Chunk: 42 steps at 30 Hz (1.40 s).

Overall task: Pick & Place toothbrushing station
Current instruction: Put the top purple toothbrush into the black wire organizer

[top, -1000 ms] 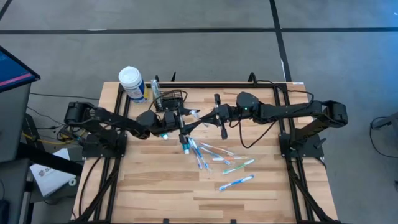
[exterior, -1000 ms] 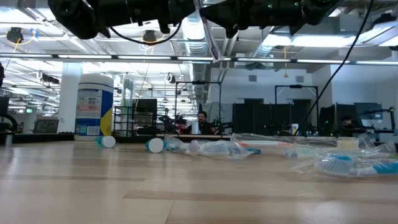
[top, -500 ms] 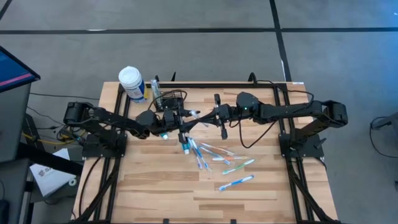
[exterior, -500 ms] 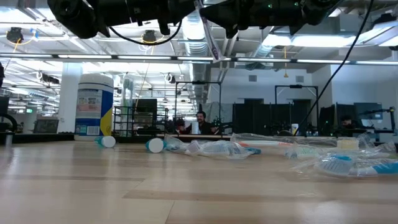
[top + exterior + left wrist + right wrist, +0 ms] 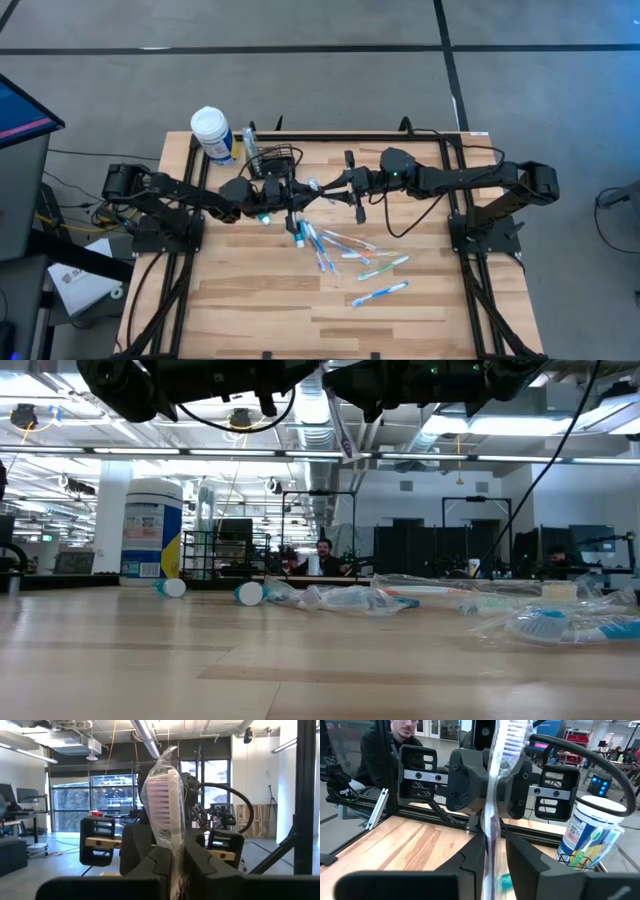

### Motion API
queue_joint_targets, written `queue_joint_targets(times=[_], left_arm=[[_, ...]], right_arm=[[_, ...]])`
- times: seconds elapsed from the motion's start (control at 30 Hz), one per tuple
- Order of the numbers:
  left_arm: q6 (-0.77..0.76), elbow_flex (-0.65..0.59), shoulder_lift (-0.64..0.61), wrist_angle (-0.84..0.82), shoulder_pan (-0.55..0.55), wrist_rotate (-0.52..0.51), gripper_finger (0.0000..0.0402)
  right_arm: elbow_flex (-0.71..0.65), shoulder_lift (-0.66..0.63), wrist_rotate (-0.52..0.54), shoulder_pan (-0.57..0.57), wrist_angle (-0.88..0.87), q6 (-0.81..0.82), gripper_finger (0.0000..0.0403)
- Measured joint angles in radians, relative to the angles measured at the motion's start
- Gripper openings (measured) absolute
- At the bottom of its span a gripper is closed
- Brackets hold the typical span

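Handover: we've got a wrapped toothbrush (image 5: 167, 795) held up between both arms, above the table (image 5: 240, 300).
Left gripper (image 5: 172, 857): jaws clamped shut on the toothbrush.
Right gripper (image 5: 495, 855): jaws part open around the wrapper; we can't tell if they grip.
Station: the black wire-mesh caddy (image 5: 278, 157) sits at the table's far edge, just beside the left gripper, by the white-capped bottle (image 5: 212, 133).
Progress: early, we judge; several wrapped toothbrushes (image 5: 345, 255) lie loose on the table.

Bench (image 5: 250, 290): pale wood planks, smooth matt finish. Wrapped toothbrush (image 5: 165, 800): crinkly clear glossy plastic film. Caddy (image 5: 280, 157): black wire mesh. Bottle (image 5: 590, 832): glossy printed label.
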Motion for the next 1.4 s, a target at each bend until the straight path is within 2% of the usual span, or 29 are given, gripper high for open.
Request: queue_joint_targets(times=[0.2,0.43,0.53,0.67,1.07,1.4], left_arm=[[-0.001,-0.001,-0.025,-0.058,0.005,0.001,0.0013],[-0.003,-0.063,-0.174,-0.180,0.005,-0.006,0.0011],[-0.003,-0.099,-0.244,-0.264,0.005,-0.036,0.0011],[-0.003,-0.137,-0.328,-0.355,0.005,-0.130,0.0011],[-0.001,-0.240,-0.502,-0.464,0.005,-0.360,0.0013],[0.027,-0.276,-0.585,-0.527,0.005,-0.529,0.0013]], right_arm=[[0.001,0.000,-0.002,0.000,-0.004,0.000,0.0109],[0.001,-0.001,-0.004,-0.017,-0.068,0.002,0.0167],[0.001,-0.001,-0.004,-0.022,-0.077,0.035,0.0186],[0.001,-0.001,-0.003,-0.021,-0.100,0.042,0.0202],[0.001,-0.001,0.001,-0.016,-0.128,0.045,0.0189],[0.001,0.000,0.003,-0.006,-0.146,0.044,0.0170]])
